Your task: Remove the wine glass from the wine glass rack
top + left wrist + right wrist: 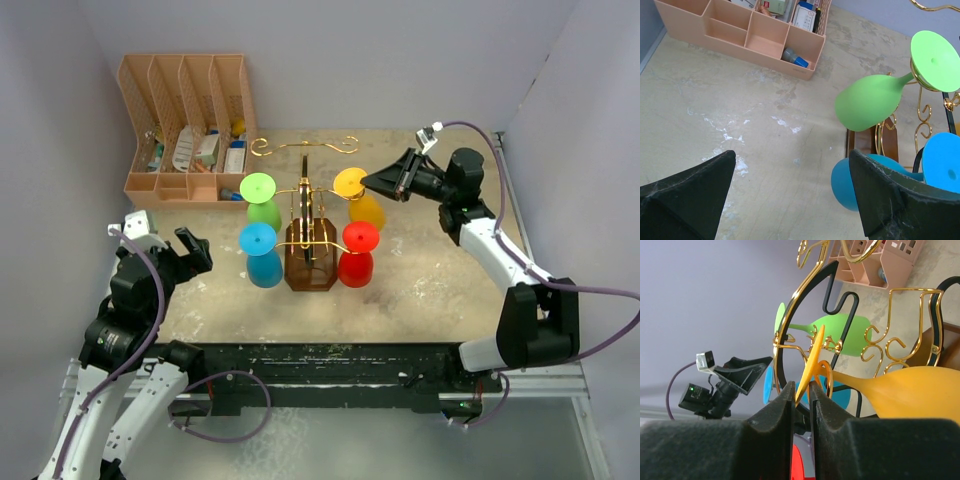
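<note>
The wine glass rack [308, 205], gold wire arms on a dark brown base, stands mid-table. A green [263, 204], a blue [263, 258], a red [357, 258] and a yellow wine glass [362, 205] hang upside down from it. My right gripper [368, 181] reaches in from the right at the yellow glass's foot. In the right wrist view its jaws [801, 387] stand nearly together, pinching the edge of that yellow foot disc [812, 360], while the yellow bowl [920, 395] hangs to the right. My left gripper [168, 238] is open to the left of the rack, holding nothing [791, 155].
A peach slotted organiser [185, 130] with small items stands at the back left. The left wrist view shows the green glass [867, 105] and the blue glass [842, 185] close to my left gripper's right finger. Grey walls close in the table.
</note>
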Motion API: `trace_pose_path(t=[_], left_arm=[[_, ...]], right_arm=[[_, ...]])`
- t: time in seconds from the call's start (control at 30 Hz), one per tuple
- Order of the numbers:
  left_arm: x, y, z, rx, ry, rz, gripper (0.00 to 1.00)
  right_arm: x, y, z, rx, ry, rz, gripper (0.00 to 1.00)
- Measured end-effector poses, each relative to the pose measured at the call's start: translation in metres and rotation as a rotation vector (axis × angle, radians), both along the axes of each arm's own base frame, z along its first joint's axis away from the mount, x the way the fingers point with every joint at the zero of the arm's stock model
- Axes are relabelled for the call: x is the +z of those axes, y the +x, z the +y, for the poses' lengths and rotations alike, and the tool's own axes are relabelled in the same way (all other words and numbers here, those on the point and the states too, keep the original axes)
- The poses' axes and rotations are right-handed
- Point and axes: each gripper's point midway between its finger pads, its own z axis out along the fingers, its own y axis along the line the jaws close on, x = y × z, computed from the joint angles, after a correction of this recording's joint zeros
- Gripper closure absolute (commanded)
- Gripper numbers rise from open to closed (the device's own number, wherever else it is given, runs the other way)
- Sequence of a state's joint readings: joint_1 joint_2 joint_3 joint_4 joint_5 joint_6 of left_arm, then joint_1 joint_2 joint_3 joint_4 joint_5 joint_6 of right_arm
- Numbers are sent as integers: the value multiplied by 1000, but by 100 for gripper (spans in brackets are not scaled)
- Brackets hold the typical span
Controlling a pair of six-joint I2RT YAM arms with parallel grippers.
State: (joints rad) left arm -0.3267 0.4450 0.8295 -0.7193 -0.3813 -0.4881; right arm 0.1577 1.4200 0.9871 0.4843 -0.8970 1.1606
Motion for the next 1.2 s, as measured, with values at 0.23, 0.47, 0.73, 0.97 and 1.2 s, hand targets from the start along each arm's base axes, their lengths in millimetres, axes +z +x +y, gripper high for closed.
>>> trace_pose_path(t=[0.23,0.47,0.73,0.97,1.2], left_arm=[[0,0,0,-3,0,1,3],[0,0,-1,-3,-1,1,3],[0,0,-1,-3,-1,1,3],[0,0,-1,-3,-1,1,3],[0,0,-1,-4,-1,1,3]], right_arm=[[-1,1,1,-11,-2,3,100],[-3,2,0,-18,-6,12,100],[4,-5,-8,-88,-23,31,100],[22,-19,-27,-171,-39,6,100],[2,-25,-30,-174,-63,71,100]])
